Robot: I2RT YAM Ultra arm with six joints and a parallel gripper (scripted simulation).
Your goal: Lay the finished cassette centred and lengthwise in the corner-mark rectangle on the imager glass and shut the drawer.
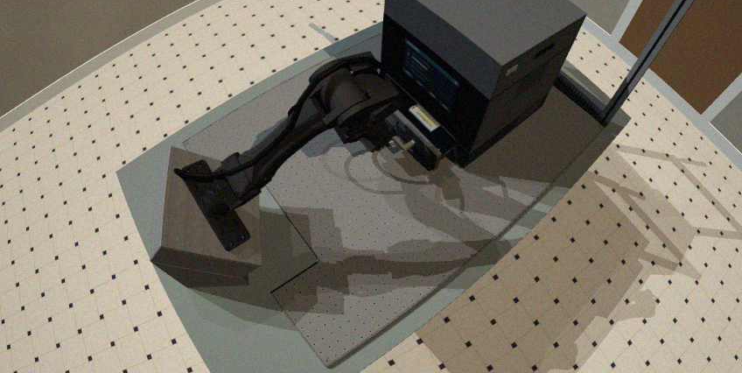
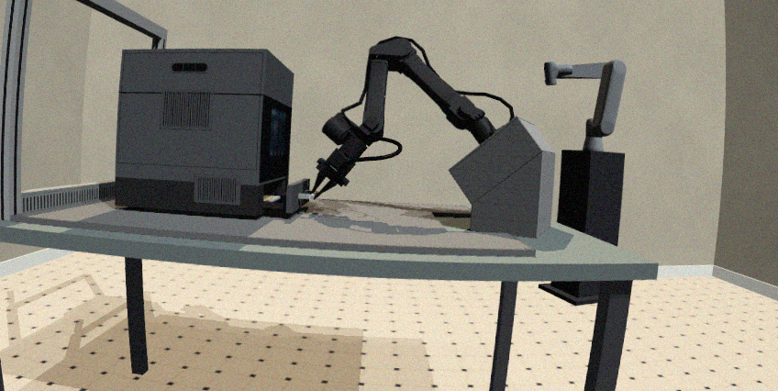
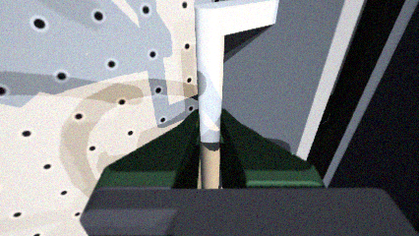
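The gel imager IM (image 1: 484, 15) (image 2: 191, 130) is a dark grey box at the back of the table. Its drawer (image 1: 423, 157) (image 2: 294, 196) (image 3: 266, 88) stands out only a short way at the bottom front. The finished cassette FINISHED (image 1: 423, 118) (image 2: 269, 198), a pale plate with a yellow strip, lies in the drawer, half under the imager's front. It does not show in the wrist view. My gripper (image 1: 391, 141) (image 2: 317, 190) (image 3: 209, 118) is shut on the drawer's pale handle (image 1: 403, 144) (image 2: 306, 196) (image 3: 210, 74), reaching down at a slant from the front.
The arm's wedge-shaped base (image 1: 208, 234) (image 2: 507, 179) stands at the near left of the perforated board (image 1: 364, 275). A metal frame (image 1: 650, 52) (image 2: 16, 86) rises behind the imager. A second, grey robot arm on a black pedestal is on the floor beyond the table's near end.
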